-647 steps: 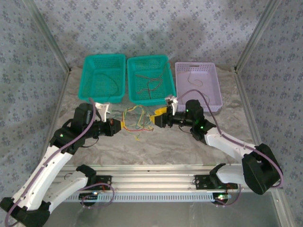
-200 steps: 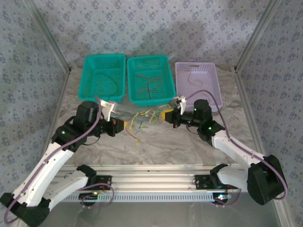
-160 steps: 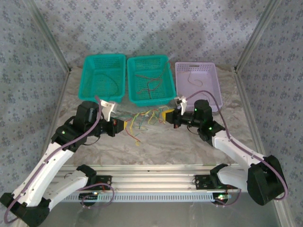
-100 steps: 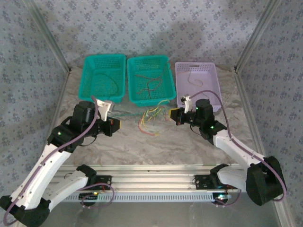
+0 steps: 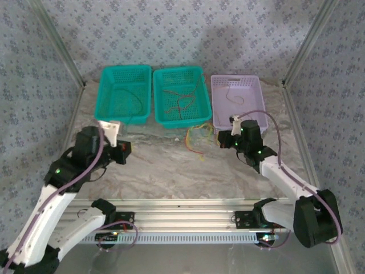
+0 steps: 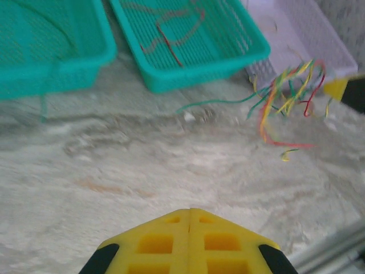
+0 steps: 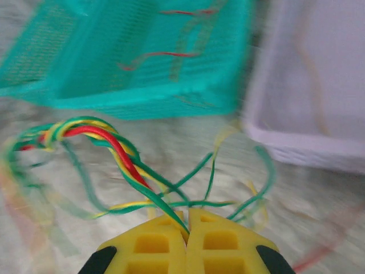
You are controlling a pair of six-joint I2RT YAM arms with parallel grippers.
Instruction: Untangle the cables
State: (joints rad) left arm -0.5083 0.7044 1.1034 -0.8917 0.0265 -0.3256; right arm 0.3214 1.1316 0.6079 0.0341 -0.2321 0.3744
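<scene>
Broadly, the marbled table (image 5: 171, 171) carries three baskets in a row at its far side, and everything here is placed from the middle teal basket (image 5: 201, 97). To its left, almost touching, sits the second teal basket (image 5: 106, 97); to its right, just beside it, the lilac basket (image 5: 259, 105). The middle one holds loose red and brown wires (image 5: 179, 104), the left one a dark wire (image 5: 136, 103), and the lilac one a pale wire (image 5: 231, 94).

The left arm (image 5: 63, 182) lies well in front of the middle teal basket and to its left. The right arm (image 5: 279, 174) reaches in from the front right, its wrist just before the lilac basket's near edge.

The cables (image 5: 197, 134), a knot of green, yellow and red strands, hang just in front of the middle teal basket's near right corner, between it and the lilac basket. One reddish strand trails nearer to the arms. In the left wrist view a single green strand (image 6: 217, 104) runs from the knot along the front of the middle basket.

The right gripper (image 7: 187, 220) has its yellow pads pressed together on the cables, which rise from the pinch in a twisted rope towards the basket. The left gripper (image 6: 190, 212) is closed on nothing, its tips meeting over bare table, well apart from the knot. Nothing lies between it and the cables.
</scene>
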